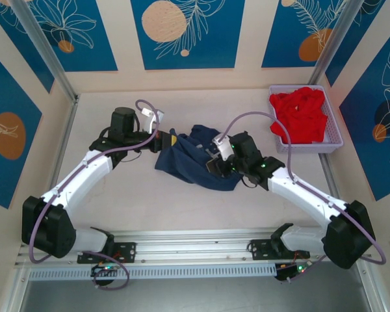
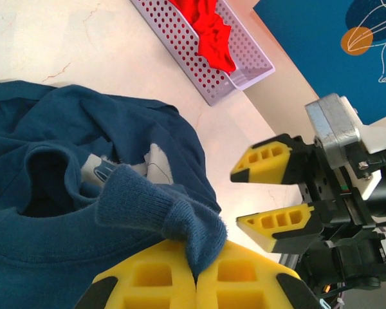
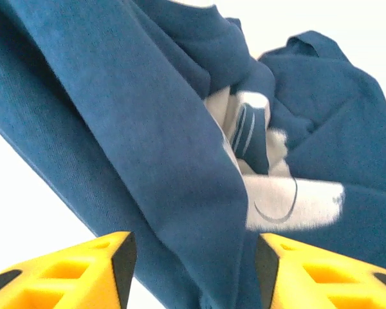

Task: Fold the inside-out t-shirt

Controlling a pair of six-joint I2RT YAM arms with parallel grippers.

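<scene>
1. A lilac perforated basket (image 1: 335,142) sits at the far right corner of the bench (image 1: 149,201). It holds a bright red garment (image 1: 302,116) and stands well apart from the navy inside-out t-shirt (image 1: 192,162).
2. The left arm (image 1: 84,172) and right arm (image 1: 305,195) both reach in toward the bench's middle. Their ends are near each other, so each is the other's closest obstacle.
3. Bare bench runs along the near, left and far edges. The right edge is tighter because of the basket.
4. The inside-out t-shirt lies crumpled at the bench's centre, with a white tag (image 2: 103,170) showing among the folds.
5. The left gripper (image 2: 196,278) is clamped tight on a ribbed fold at the t-shirt's left side.
6. The right gripper (image 2: 260,196) has its jaws apart with a fold of the cloth between them, on the t-shirt's right side.
</scene>
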